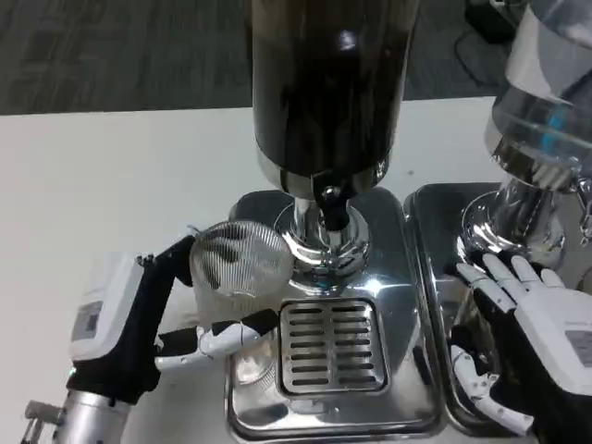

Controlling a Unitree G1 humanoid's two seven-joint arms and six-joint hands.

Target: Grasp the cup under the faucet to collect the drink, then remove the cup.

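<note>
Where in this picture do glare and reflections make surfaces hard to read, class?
In the head view, the polished drip tray mirrors its surroundings with bright glare patches; the dark drink tank carries a small highlight near its top; the ribbed clear cup in the left hand looks washed out; the second dispenser at the right edge appears soft and blurred.

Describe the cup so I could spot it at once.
Find the dark drink dispenser on its shiny steel base. Just left of its faucet, over the left edge of the drip tray, the left robot hand holds the cup: clear and ribbed.
</note>
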